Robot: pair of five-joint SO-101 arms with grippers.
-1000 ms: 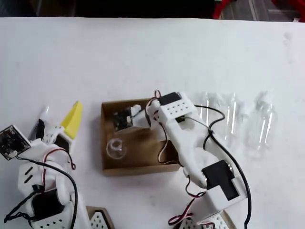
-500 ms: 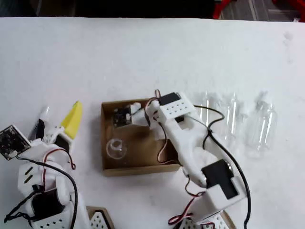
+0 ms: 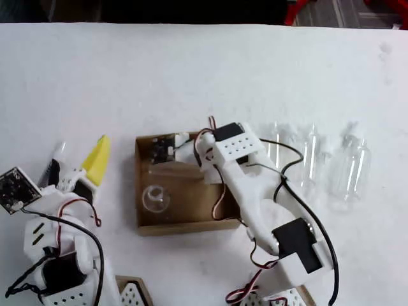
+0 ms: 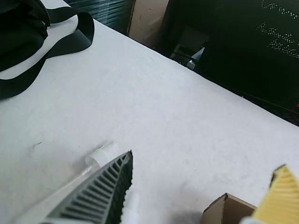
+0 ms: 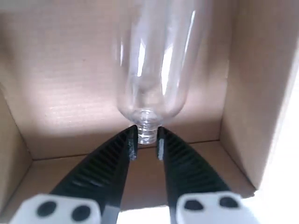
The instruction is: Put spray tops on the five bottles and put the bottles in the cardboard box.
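I see a white table (image 3: 191,70), evenly lit, spanning most of the high view. Beyond its far edge the room is dark. Past the far right corner I see a strip of grey floor (image 3: 347,11) and a red object (image 3: 299,9). In the left wrist view, a black bag with a strap (image 4: 18,28) lies at a table edge. A brown panel (image 4: 147,21) stands beyond that edge against darkness.

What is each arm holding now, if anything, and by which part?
The right gripper holds a clear bottle by its neck, inside the cardboard box. The left gripper, jaws open, holds nothing.
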